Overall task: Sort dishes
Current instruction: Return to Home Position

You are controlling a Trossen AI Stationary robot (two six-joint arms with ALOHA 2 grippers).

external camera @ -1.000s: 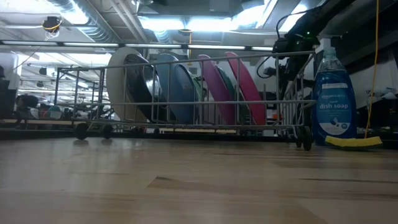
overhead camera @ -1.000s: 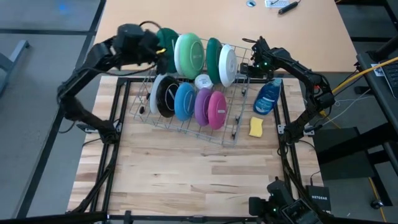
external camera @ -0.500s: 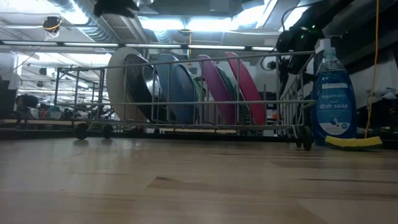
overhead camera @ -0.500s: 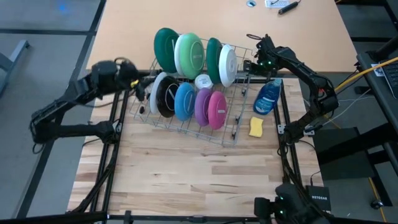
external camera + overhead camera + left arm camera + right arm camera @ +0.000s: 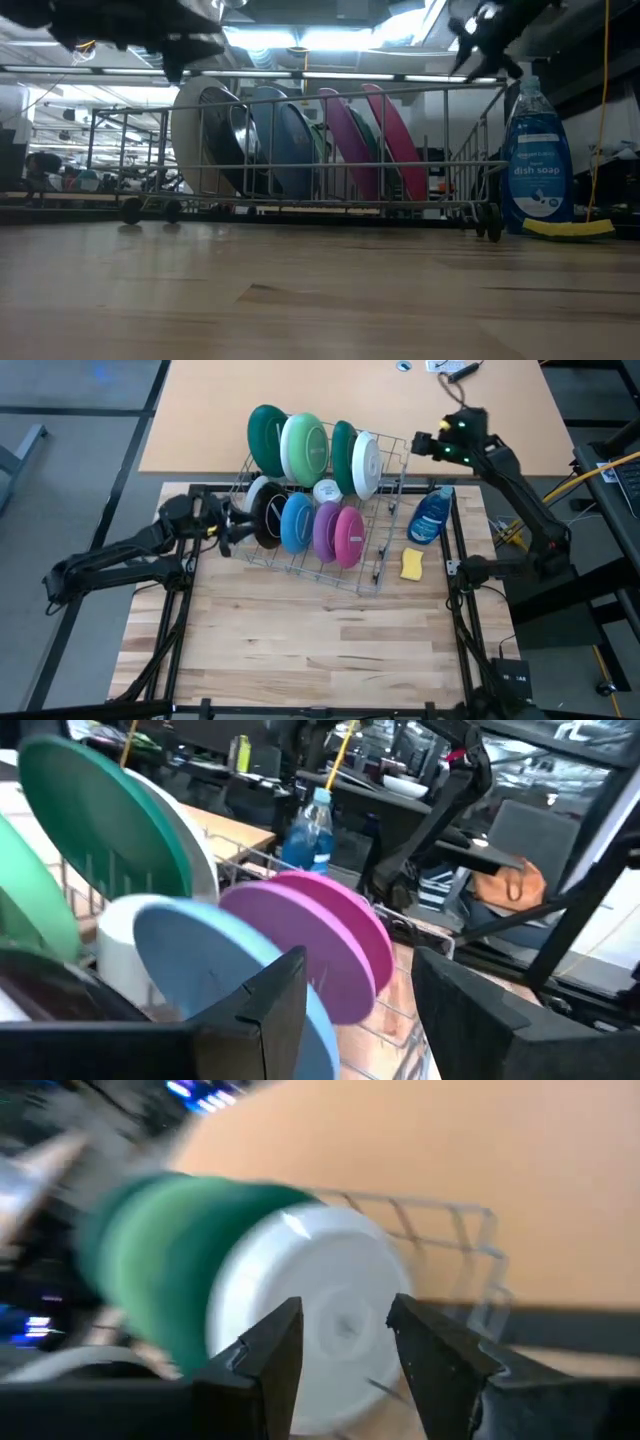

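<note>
A wire rack (image 5: 381, 574) holds the dishes on edge. The rear row has a dark green plate (image 5: 266, 438), a light green one (image 5: 305, 448), another green one (image 5: 343, 455) and a white one (image 5: 365, 463). The front row has a black-and-white plate (image 5: 266, 515), then blue (image 5: 296, 522), purple (image 5: 326, 528) and pink (image 5: 349, 535). My left gripper (image 5: 226, 526) is open and level at the rack's left end, beside the black-and-white plate, facing the front row (image 5: 250, 960). My right gripper (image 5: 420, 442) is open, raised off the rack's far right corner, looking at the white plate (image 5: 330, 1310).
A blue soap bottle (image 5: 430, 515) and a yellow sponge (image 5: 412, 564) are just right of the rack. The wooden board (image 5: 300, 640) near the front edge has free room. A tan tabletop (image 5: 330, 390) lies behind the rack.
My left gripper has left the dark green plate at the rear row, dropped and come toward the near side to the rack's left end, tipping to level. My right gripper has risen from beside the white plate, nearly straight up. The dishes have stayed put.
</note>
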